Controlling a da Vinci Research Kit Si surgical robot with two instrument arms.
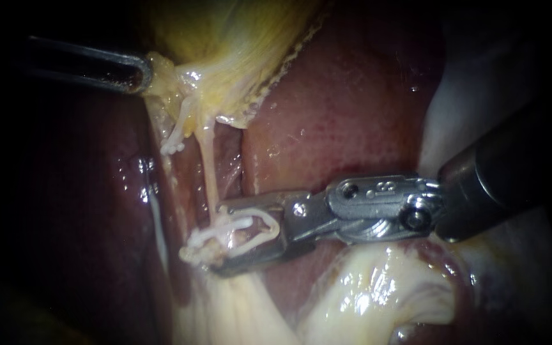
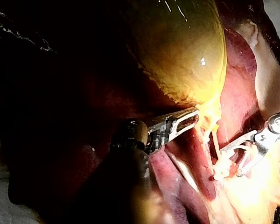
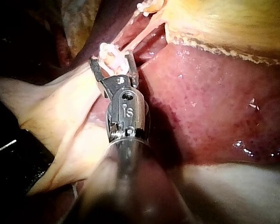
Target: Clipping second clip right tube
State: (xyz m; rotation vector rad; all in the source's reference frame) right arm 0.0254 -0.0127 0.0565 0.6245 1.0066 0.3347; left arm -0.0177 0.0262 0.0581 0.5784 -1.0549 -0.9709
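The thin pale right tube (image 1: 209,167) runs down from the yellow gallbladder (image 1: 225,38) to my right instrument (image 1: 218,239). Its jaws stand apart around the tube with a white clip (image 1: 253,231) held between them. More white clip material (image 1: 196,250) lies on the tube at the jaw tips. The right wrist view shows the same jaws (image 3: 111,58) with the clip (image 3: 109,52). My left instrument (image 1: 143,73) is shut on the gallbladder's lower edge and holds it up; the left wrist view shows that grip (image 2: 193,119).
Red-brown liver (image 1: 346,108) lies behind and to the right of the tube. A short strand to the tube's left ends in a small white clip (image 1: 172,148). Glistening pale fatty tissue (image 1: 378,294) fills the space under the right instrument's wrist.
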